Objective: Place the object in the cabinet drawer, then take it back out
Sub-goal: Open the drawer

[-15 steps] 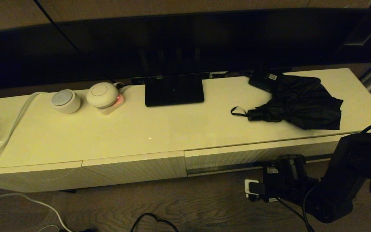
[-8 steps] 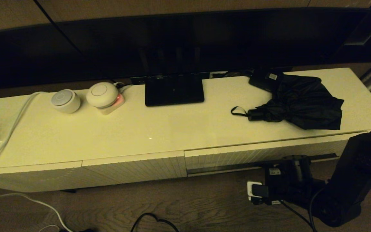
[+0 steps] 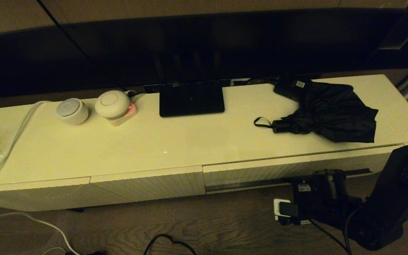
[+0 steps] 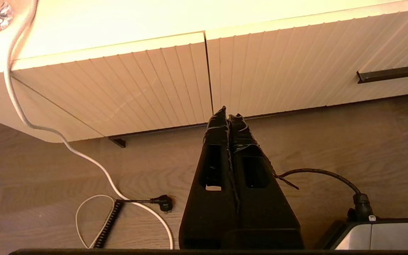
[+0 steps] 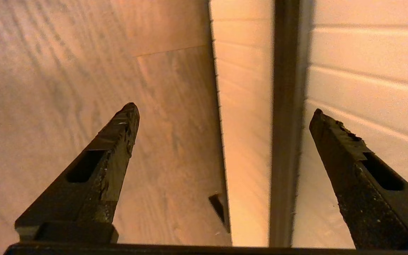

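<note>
Black folding umbrella [image 3: 331, 113] lying on the cream desk [image 3: 175, 141] toward its right end, baggy fabric spread loose, short handle and wrist loop [image 3: 262, 122] pointing left, far edge touching a small black box with a white label [image 3: 292, 86]. Cabinet drawer [image 3: 289, 170] directly below, ribbed front with its dark handle strip [image 3: 246, 184] along the lower edge, apparently closed. Right tool [image 5: 221, 111] down in front of that drawer, near the floor, fingers [image 5: 119, 138] spread wide apart with the dark strip [image 5: 283, 124] between them and nothing gripped. Left tool [image 4: 228, 115] low above the wooden floor [image 4: 331, 141], fingers pressed together and empty, pointing at the seam between two ribbed panels [image 4: 129, 88]. Farther left on the desk, a flat black stand [image 3: 191, 99], two round white devices [image 3: 92, 106], and a white cable [image 3: 5, 156] trailing over the edge.
</note>
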Controlling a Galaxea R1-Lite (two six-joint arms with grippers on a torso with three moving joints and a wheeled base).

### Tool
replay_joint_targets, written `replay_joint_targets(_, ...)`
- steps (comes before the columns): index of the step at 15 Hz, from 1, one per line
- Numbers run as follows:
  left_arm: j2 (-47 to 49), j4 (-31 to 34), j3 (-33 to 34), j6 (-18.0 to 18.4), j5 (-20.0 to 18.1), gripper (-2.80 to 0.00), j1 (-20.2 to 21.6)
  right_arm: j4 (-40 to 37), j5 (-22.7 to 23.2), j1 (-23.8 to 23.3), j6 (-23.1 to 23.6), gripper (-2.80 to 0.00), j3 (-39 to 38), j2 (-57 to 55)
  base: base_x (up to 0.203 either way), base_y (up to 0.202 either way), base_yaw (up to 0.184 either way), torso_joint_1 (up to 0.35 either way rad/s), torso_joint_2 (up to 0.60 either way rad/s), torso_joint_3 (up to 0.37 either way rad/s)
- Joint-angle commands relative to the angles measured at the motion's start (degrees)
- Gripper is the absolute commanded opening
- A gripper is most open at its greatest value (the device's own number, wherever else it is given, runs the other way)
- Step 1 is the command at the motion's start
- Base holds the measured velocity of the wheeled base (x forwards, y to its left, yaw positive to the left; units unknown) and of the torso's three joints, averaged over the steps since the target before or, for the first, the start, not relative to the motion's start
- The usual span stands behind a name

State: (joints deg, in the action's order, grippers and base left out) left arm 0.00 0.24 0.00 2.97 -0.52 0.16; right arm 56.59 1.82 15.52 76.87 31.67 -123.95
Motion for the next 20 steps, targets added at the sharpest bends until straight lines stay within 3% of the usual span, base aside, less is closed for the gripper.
replay_joint_targets(1,0.0,0.0,0.2,0.0,0.0,-2.8,0.0,0.5,0.2,0.1,-0.2,0.0,1.3,-1.3,0.0,0.0,0.0,0.0,0.0,0.0)
replay_joint_targets(13,0.0,0.0,0.2,0.1,0.0,-2.8,0.0,1.0,0.1,0.6,-1.6,0.0,7.4,-5.4,0.0,0.0,0.0,0.0,0.0,0.0)
replay_joint_targets(20,0.0,0.0,0.2,0.0,0.0,-2.8,0.0,1.9,0.1,0.7,-1.5,0.0,5.0,-6.2,0.0,0.0,0.0,0.0,0.0,0.0)
